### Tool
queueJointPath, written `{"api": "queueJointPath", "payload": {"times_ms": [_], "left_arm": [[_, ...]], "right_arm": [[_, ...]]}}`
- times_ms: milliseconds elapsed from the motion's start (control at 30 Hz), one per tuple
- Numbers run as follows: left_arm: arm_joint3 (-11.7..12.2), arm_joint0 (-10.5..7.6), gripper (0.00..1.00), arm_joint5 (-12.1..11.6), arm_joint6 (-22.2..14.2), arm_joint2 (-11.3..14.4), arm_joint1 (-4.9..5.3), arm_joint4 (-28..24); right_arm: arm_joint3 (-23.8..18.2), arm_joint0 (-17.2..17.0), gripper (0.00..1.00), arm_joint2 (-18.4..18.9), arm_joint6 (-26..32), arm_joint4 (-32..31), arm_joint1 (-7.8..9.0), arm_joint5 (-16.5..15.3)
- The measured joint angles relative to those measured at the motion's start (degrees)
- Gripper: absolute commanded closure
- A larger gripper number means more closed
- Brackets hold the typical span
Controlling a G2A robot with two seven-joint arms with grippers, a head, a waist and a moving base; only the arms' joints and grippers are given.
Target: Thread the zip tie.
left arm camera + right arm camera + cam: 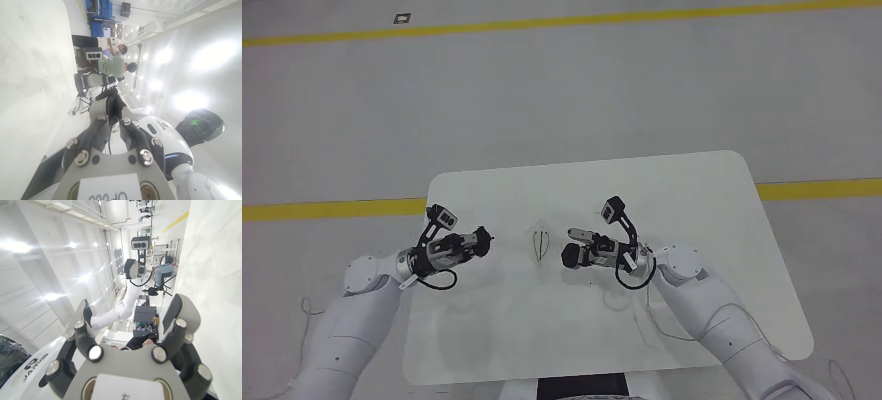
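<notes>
On the table, my left gripper is closed tight, and my right gripper is spread wide and empty. The zip tie lies flat between them, nearer the right. Its long axis runs away from me, across the line joining both grippers. A white label sits on the left gripper's base, its print partly cut off.

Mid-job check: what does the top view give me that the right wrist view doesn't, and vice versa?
Top view adds: the thin looped zip tie lying on the white rounded table between the two grippers, touching neither. Right wrist view adds: the right gripper with jaws wide open, nothing between its ribbed black pads. Both: the right gripper and the white left arm.
</notes>
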Motion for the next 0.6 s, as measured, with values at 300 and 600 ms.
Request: {"api": "queueJointPath", "payload": {"times_ms": [300, 600], "left_arm": [[-1.34, 0.92, 1.0, 0.0, 0.0, -3.23, 0.63, 0.57], [-1.41, 0.95, 1.0, 0.0, 0.0, -3.34, 0.62, 0.67]], "right_arm": [[0.0, 0.0, 0.0, 0.0, 0.0, 0.0, 0.0, 0.0], [-7.38, 1.36, 0.0, -3.51, -11.48, -14.17, -0.13, 7.46]]}}
